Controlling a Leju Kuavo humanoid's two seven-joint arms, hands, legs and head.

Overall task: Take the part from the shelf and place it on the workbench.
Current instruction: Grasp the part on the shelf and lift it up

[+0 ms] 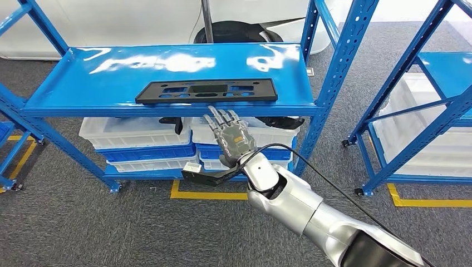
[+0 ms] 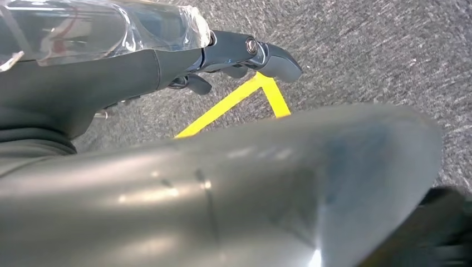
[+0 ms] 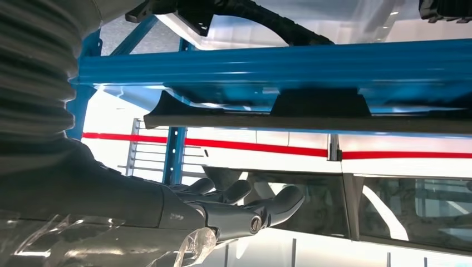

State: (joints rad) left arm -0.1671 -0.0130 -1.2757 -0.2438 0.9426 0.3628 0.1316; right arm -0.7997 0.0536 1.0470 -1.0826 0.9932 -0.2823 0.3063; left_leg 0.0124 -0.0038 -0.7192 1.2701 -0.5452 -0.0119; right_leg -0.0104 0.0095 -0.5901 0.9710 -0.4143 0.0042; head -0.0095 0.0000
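Just below the front lip of the blue shelf (image 1: 167, 75), the right hand (image 1: 231, 136) is raised with its fingers (image 1: 222, 118) extended and slightly spread, holding nothing; the fingertips sit right under the shelf edge, and whether they touch it cannot be told. Directly above them lies the part, a flat black plastic panel (image 1: 207, 90) with rectangular cut-outs, lying lengthwise along the near edge of the shelf board, toward its right half. Behind the hand, the silver right forearm (image 1: 303, 208) runs back to the lower right, with a black cable (image 1: 328, 181) looping beside it.

From the right wrist camera, the same hand (image 3: 234, 208) is seen from behind, fingers (image 3: 284, 200) loosely apart and empty, with the panel's dark underside edge (image 3: 311, 119) overhanging the blue front beam above them, a detail the head view cannot show.

Under the shelf, white and blue plastic crates (image 1: 139, 142) are stacked on the lower level, and yellow floor tape (image 1: 209, 194) marks the grey carpet. A second blue rack (image 1: 423, 100) with white bins stands to the right.

The left wrist camera shows the left hand (image 2: 245, 55) hanging over carpet and yellow tape (image 2: 234, 103), its dark fingers (image 2: 278, 61) open and holding nothing.
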